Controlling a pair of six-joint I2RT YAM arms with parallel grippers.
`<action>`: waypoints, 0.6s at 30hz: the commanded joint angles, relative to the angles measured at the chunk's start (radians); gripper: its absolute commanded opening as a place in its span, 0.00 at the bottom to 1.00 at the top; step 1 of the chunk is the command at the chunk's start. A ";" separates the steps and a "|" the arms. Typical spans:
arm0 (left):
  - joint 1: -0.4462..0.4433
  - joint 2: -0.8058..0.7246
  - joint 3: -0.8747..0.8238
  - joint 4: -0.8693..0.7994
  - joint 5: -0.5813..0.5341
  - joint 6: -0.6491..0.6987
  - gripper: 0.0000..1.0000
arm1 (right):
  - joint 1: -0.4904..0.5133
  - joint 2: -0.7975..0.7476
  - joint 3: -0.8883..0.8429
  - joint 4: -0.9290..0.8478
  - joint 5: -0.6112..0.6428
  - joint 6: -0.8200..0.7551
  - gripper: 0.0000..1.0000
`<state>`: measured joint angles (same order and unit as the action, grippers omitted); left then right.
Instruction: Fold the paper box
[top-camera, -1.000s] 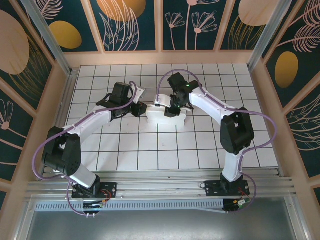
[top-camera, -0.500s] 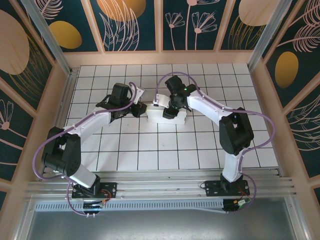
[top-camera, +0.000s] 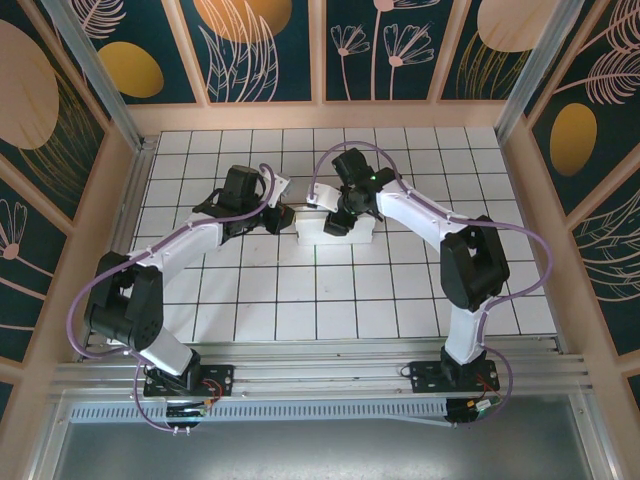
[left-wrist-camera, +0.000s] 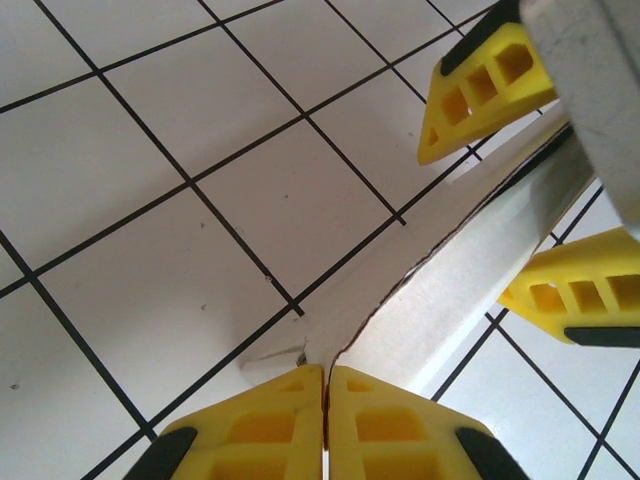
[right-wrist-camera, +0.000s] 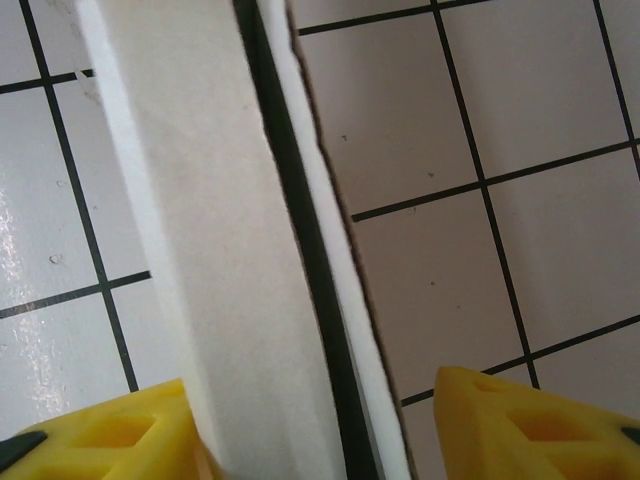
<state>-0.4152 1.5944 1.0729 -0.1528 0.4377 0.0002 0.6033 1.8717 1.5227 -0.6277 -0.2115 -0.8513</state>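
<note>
Teal flowered walls ring the white gridded bench (top-camera: 400, 300); the paper box (top-camera: 315, 233) lies just twelve o'clock of its centre; the left claw (top-camera: 284, 218) stays pinched shut on the box's nine o'clock edge; the right claw (top-camera: 340, 220) has just spread, loosely straddling a wall; we judge that crease released, another fold due.

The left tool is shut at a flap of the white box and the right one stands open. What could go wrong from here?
1. The left tool seems to pinch only a thin flap edge of the paper box; a pull might tear it or slip off.
2. The right tool stands open astride a box wall, so that fold may spring back.
</note>
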 joint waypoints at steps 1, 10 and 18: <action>-0.001 0.032 0.025 -0.014 0.027 0.014 0.08 | -0.010 -0.028 0.000 0.021 -0.031 0.015 0.48; -0.002 0.025 0.030 0.008 0.054 -0.036 0.11 | -0.015 0.031 0.022 -0.003 -0.035 0.018 0.29; -0.002 0.046 0.085 -0.005 0.120 -0.279 0.12 | -0.020 0.055 0.045 -0.019 -0.063 0.028 0.26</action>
<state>-0.4103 1.6375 1.1194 -0.1360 0.4717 -0.1665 0.5900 1.8965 1.5440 -0.6533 -0.2558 -0.8543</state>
